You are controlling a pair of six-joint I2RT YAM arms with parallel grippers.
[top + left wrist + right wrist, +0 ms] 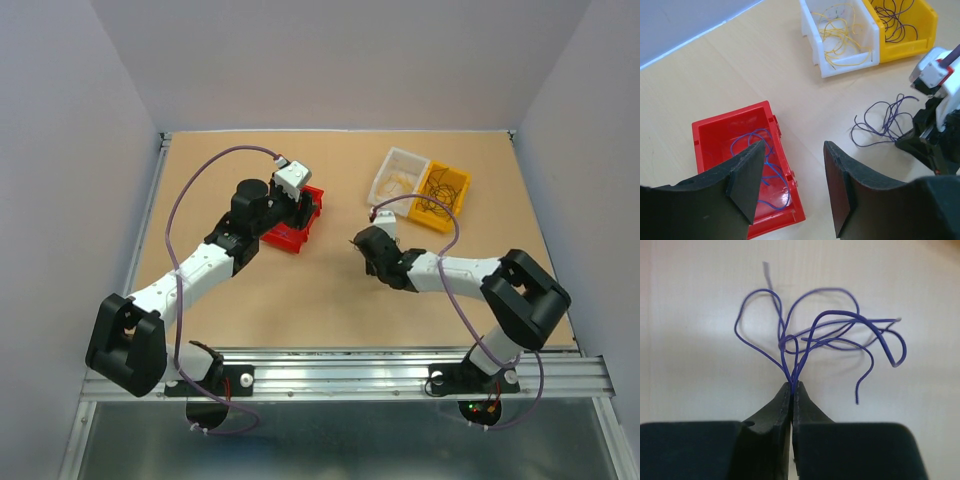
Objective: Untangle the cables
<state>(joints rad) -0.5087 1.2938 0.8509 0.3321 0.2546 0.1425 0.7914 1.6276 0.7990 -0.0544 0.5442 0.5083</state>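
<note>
A loose clump of thin purple cables (820, 335) lies on the tan table, seen also in the left wrist view as purple cables (880, 122). My right gripper (792, 385) is shut on several strands where they bunch together, mid-table (362, 243). My left gripper (793, 150) is open and holds nothing. It hangs over the right edge of a red bin (730, 116) holding blue wires (765, 165), to the left (300, 205).
A white bin (810, 30) with yellow wires (840, 35) and a yellow bin (927, 25) with dark purple wires (895, 20) stand side by side at the back right. A metal rail (340, 375) runs along the near edge. Grey walls surround the table.
</note>
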